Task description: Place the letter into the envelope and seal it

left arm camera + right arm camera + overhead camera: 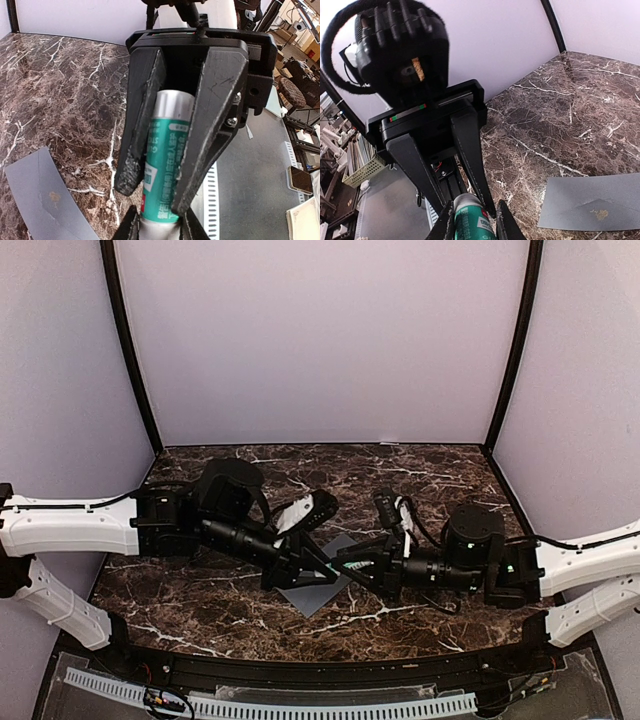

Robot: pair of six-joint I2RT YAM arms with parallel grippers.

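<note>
envelope (318, 592): on table (430, 480), centre | glue stick (162, 165): above envelope, between left hand (155, 195) and right hand (474, 226)

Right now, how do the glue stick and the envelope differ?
The glue stick is a round green-and-silver tube; the envelope is a flat grey-blue sheet. The glue stick is clamped by the left gripper and right gripper; the envelope lies on the table.

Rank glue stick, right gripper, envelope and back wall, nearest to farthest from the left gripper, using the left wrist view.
1. glue stick: clamped between the jaws of the left gripper.
2. right gripper: upper centre, on the stick's far end.
3. envelope: on the table, lower left.
4. back wall: top left, beyond the table.
</note>
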